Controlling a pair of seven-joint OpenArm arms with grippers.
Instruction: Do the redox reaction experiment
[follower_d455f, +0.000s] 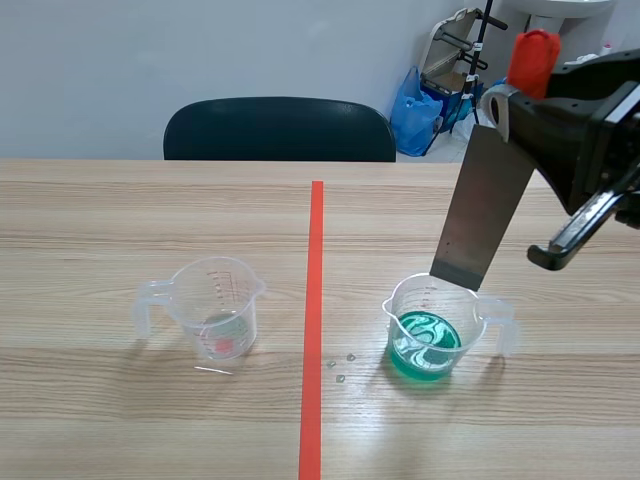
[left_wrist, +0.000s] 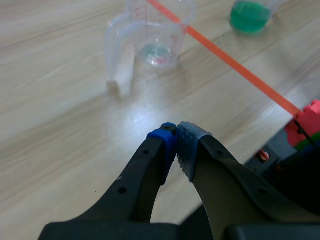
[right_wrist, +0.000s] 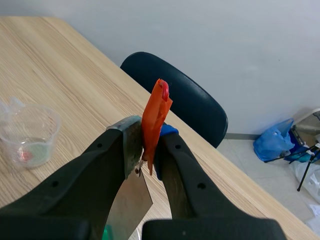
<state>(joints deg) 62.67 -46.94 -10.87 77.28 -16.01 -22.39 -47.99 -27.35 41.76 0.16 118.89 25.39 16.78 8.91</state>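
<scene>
Metal sheet (follower_d455f: 482, 215) pinched by right gripper (right_wrist: 145, 146) hangs over the green-liquid cup (follower_d455f: 430, 345) on a wooden table (follower_d455f: 110, 210); left gripper (left_wrist: 176, 142) pressed together. Dark chair (follower_d455f: 280, 130), blue bag (follower_d455f: 412, 112) behind.

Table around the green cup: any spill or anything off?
Yes: a few small droplets lie on the table beside the green cup, toward the tape line. That cup and the clear cup stand upright.
</scene>
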